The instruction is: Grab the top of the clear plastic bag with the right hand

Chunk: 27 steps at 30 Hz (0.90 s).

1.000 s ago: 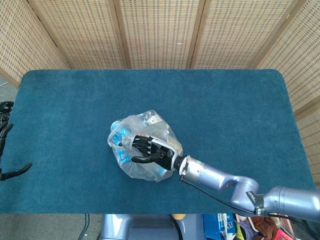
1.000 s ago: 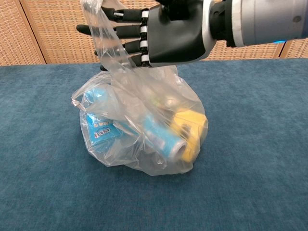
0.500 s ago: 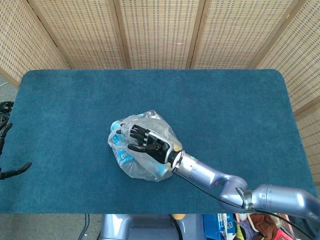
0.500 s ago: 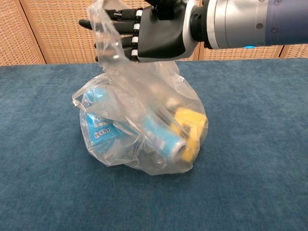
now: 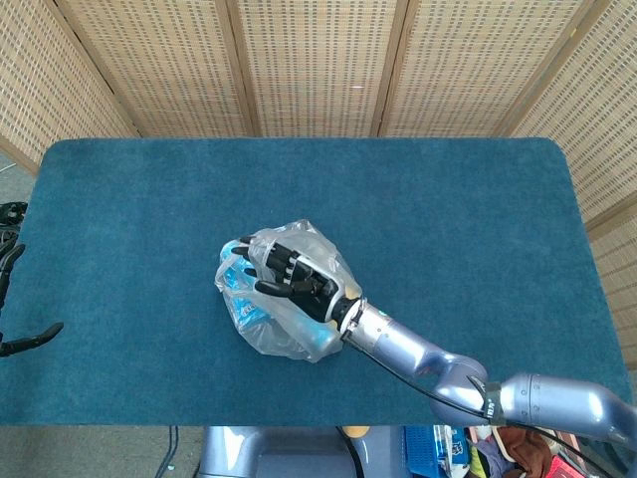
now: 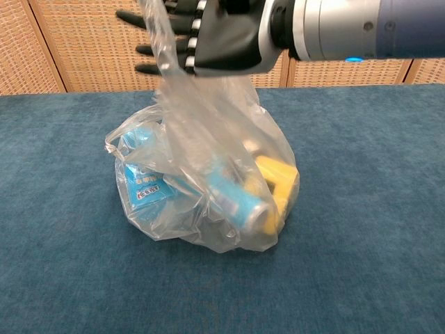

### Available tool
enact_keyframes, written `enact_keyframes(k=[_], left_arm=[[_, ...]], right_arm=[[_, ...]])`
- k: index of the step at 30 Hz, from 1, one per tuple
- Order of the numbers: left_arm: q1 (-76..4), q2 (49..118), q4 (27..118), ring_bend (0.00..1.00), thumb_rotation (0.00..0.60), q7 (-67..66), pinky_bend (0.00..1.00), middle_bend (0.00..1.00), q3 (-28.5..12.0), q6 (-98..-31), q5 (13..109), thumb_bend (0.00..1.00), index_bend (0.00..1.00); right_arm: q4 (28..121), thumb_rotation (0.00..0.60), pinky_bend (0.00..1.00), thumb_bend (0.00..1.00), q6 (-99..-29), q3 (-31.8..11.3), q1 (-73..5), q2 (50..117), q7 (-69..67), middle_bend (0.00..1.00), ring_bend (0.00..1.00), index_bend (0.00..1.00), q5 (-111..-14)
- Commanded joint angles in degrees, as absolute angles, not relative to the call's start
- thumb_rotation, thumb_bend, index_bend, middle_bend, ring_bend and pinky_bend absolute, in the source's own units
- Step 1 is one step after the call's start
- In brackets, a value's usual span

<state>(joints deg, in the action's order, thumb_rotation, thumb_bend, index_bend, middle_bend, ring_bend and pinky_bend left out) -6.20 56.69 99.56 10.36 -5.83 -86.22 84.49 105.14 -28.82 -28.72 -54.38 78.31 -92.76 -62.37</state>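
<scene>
Since a second ago I have carried my right hand (image 6: 215,38) up and further over the clear plastic bag (image 6: 208,181), so in the chest view it now sits against the top edge with more of the bag's neck drawn up beneath it. The bag stands near the table (image 5: 448,219) middle, its loose top lying across my spread, nearly straight fingers (image 6: 156,31), which are not clenched on it. Only the head view shows my left hand (image 5: 15,299) at the table's left edge, fingers apart, empty; only the chest view clearly shows the yellow pack (image 6: 240,198) inside.
</scene>
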Motion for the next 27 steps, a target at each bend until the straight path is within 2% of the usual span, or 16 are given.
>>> enact_keyframes(k=[1,11,20,23,27], left_arm=[[-6.17,56.73,99.64,0.00,0.600,10.21,0.00,0.00,-5.76,-86.29,84.61,0.15,0.00],[-6.47,56.72,99.11,0.00,0.600,10.77,0.00,0.00,-6.08,-85.62,83.71,0.16,0.00],[-7.96,58.09,96.37,0.00,0.600,11.63,0.00,0.00,-6.87,-85.10,84.75,0.16,0.00],[-9.72,59.87,92.22,0.00,0.600,13.43,0.00,0.00,-8.20,-85.12,85.81,0.16,0.00],[-13.94,63.59,80.87,0.00,0.600,18.93,0.00,0.00,-8.74,-84.80,91.49,0.17,0.00]], right_arm=[[104.14,0.600,0.00,0.01,-23.03,-30.04,-53.80,78.99,-93.87,0.19,0.03,0.20,-65.98],[102.04,0.600,0.00,0.16,-23.04,-32.62,-51.98,81.86,-93.51,0.30,0.14,0.22,-67.77],[103.10,0.600,0.00,0.23,-22.29,-33.84,-49.19,79.17,-90.84,0.31,0.14,0.22,-68.16],[103.67,0.600,0.00,0.23,-21.74,-34.57,-47.80,77.51,-90.73,0.31,0.14,0.22,-68.51],[104.28,0.600,0.00,0.24,-20.89,-35.46,-45.60,75.48,-91.15,0.31,0.14,0.22,-69.68]])
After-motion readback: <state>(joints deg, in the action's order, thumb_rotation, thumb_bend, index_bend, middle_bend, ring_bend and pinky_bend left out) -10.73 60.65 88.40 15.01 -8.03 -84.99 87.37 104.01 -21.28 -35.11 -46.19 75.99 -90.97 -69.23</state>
